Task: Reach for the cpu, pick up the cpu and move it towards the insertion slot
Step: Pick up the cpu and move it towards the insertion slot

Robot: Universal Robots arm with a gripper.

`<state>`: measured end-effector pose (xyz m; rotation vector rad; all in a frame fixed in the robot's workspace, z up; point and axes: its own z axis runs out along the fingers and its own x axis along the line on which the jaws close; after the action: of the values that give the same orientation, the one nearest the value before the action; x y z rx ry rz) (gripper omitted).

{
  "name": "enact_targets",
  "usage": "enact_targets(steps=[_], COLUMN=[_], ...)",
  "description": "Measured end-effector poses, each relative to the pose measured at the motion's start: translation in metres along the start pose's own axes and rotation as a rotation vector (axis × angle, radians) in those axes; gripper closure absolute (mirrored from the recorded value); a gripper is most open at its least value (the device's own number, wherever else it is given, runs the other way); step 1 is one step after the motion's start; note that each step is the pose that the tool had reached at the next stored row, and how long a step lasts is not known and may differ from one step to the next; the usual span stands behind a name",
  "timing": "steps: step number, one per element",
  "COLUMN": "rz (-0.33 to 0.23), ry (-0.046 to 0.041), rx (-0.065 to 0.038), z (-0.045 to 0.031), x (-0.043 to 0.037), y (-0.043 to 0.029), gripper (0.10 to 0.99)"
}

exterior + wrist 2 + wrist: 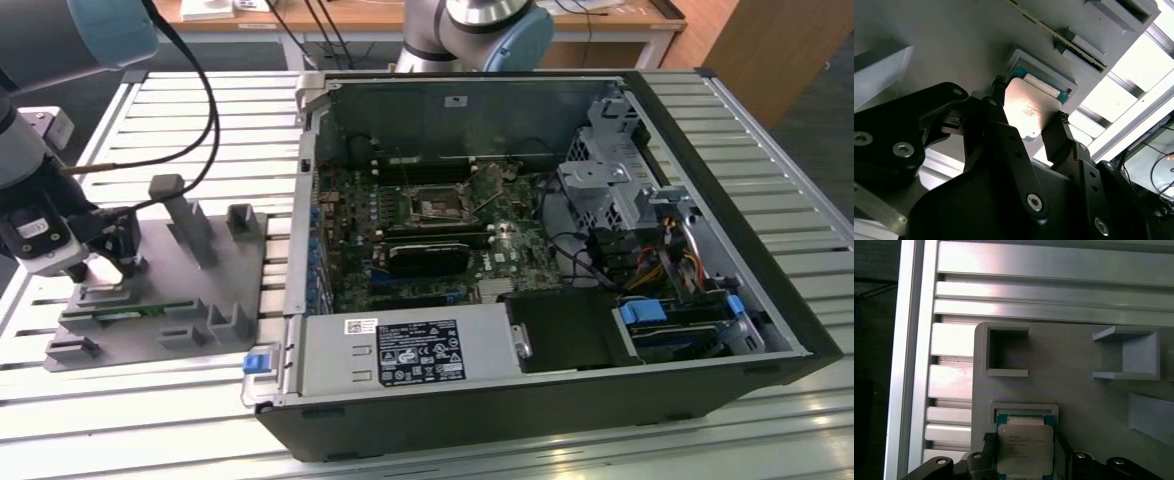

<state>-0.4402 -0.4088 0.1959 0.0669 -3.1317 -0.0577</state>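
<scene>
Your fingers (pixel 997 95) are stopped on the cpu (pixel 1026 111), still wide apart, one against each of two opposite edges. In both wrist views the chip sits between them, just over its walled pocket (pixel 1024 409) in the grey tray (pixel 1079 405). A teal-edged layer shows inside that pocket behind the chip; you cannot tell from here whether it is part of the tray.

The cpu (pixel 1025 450) carries several lines of dark print on its silvery top in the first wrist view, too fine to make out. Beside its pocket the tray has another square walled pocket (pixel 1004 352).

In the exterior view your gripper (pixel 107 268) hangs over the tray (pixel 147 345) at the exterior view's left, on the slatted metal surface (pixel 134 420). A narrow green circuit strip (pixel 127 312) lies in a slot of that tray, near the fingers.

Well apart, toward the exterior view's right, the open computer case (pixel 534 410) holds the motherboard, with the insertion slot (pixel 438 207) near its middle, framed in silvery metal. The metal box at the case's front edge bears a black label (pixel 420 354) with white print and symbols, also unreadable.
</scene>
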Motion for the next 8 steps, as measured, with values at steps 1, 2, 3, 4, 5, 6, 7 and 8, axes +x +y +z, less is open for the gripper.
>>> enact_targets(steps=[1,2,3,4,5,6,7,8], rz=[0.0,0.0,0.0,0.0,0.0,0.0,0.0,0.0], ry=[-0.0001,-0.0001,-0.0001,0.0,0.0,0.0,0.0,0.0], rx=[0.0,0.0,0.0,0.0,0.0,0.0,0.0,0.0], z=[-0.0001,-0.0003,-0.0006,-0.0009,-0.0012,-0.0015,-0.0019,-0.0023], x=[0.0,0.0,0.0,0.0,0.0,0.0,0.0,0.0], y=[0.0,0.0,0.0,0.0,0.0001,0.0001,0.0001,0.0002], gripper=[0.541,0.541,0.541,0.541,0.541,0.541,0.541,0.541])
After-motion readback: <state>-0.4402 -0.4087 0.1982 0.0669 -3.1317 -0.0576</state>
